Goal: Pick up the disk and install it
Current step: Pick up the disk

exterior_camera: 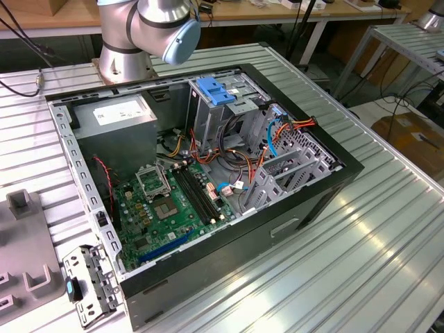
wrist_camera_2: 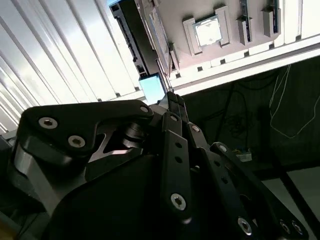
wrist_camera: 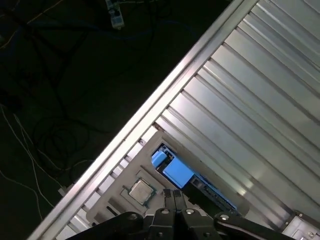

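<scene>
First wrist view, gripper (wrist_camera: 173, 193) hovering clenched — grasping nothing — just over the disk (wrist_camera: 175, 171), its blue end sitting in a grey tray (wrist_camera: 122, 197) on the ribbed table (wrist_camera: 260, 90).

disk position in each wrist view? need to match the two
First wrist view: the disk, blue face showing, stands in the grey plate just beyond the shut gripper.
Second wrist view: the disk just beyond the gripper.
Shared landmark: the processor chip seated in that plate.
</scene>
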`<act>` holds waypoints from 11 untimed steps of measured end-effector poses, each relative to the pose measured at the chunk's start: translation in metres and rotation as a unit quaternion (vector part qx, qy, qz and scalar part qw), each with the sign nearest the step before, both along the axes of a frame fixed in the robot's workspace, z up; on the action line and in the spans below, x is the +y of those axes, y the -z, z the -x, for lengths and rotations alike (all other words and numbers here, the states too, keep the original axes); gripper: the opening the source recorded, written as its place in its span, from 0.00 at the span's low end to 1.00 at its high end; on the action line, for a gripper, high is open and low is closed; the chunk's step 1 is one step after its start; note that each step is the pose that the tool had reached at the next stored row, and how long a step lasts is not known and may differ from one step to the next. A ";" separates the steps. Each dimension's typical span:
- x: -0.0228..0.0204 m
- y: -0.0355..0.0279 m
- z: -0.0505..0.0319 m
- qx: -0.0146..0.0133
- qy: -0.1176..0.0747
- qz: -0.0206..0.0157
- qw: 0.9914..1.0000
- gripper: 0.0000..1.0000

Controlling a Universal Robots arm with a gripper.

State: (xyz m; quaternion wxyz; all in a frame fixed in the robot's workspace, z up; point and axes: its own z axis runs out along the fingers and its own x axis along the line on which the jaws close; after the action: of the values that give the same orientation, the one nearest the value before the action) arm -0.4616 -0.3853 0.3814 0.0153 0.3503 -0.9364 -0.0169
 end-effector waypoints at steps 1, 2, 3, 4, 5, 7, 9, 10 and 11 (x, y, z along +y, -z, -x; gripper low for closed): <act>0.0000 0.0000 0.0000 0.000 -0.007 0.000 1.000 0.11; 0.0000 0.0000 0.0000 0.000 -0.013 0.000 1.000 0.11; 0.0000 0.0000 0.0000 0.000 -0.022 0.000 1.000 0.11; 0.0000 0.0000 0.0000 0.000 -0.029 0.000 1.000 0.11; 0.0000 0.0000 0.0000 0.000 -0.036 0.000 0.999 0.11; 0.0000 0.0000 0.0000 0.000 -0.054 0.000 0.999 0.11; 0.0000 0.0000 0.0000 0.000 -0.067 0.000 0.998 0.11; 0.0000 0.0000 0.0000 0.000 -0.074 0.000 0.997 0.11; 0.0000 0.0000 0.0000 0.000 -0.080 0.000 0.997 0.11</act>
State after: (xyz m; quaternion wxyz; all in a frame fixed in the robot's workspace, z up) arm -0.4616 -0.3853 0.3814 0.0166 0.4240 -0.9054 -0.0156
